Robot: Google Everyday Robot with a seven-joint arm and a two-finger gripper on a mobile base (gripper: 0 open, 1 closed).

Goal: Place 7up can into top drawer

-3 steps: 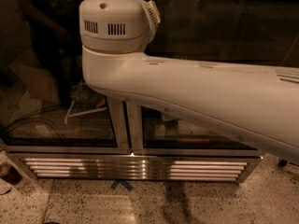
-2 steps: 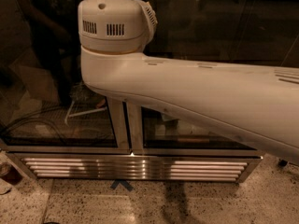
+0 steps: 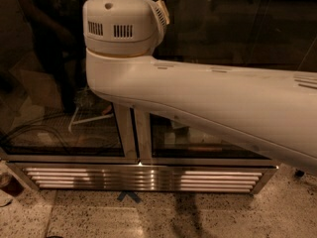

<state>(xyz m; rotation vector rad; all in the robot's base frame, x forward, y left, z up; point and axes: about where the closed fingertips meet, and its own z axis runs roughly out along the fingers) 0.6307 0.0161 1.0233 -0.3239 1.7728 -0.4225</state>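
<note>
Nearest the camera, a thick white arm [image 3: 208, 103] crosses the view from the right edge to the upper left. It widens toward the right and hides much of the scene behind it. At its left end sits a rounded joint housing [image 3: 121, 26] with two small vent grilles on its front face and a tan ring where it meets the arm. The gripper's fingers cannot be made out in this view, but they are apart. The 7up can does not show in this view either, so its place cannot be told.

Below the arm lies a speckled floor [image 3: 89, 217], with a small blue arrow-shaped mark [image 3: 129, 196] near the middle and a dark shadow [image 3: 185, 214] to its right. A dark round object [image 3: 7, 182] sits at the far left edge of the floor.

Beyond the floor stands a cabinet with a slatted metal grille [image 3: 143, 178] along its base. Above the grille are two glass doors, left [image 3: 59, 128] and right [image 3: 198, 143], meeting at a pale centre post [image 3: 132, 133]. Behind the left glass a white wire stand [image 3: 91, 117] rests on a mesh shelf, and a black cable [image 3: 29, 133] curves beside it. The glass is dark and full of reflections; what lies farther in cannot be made out.
</note>
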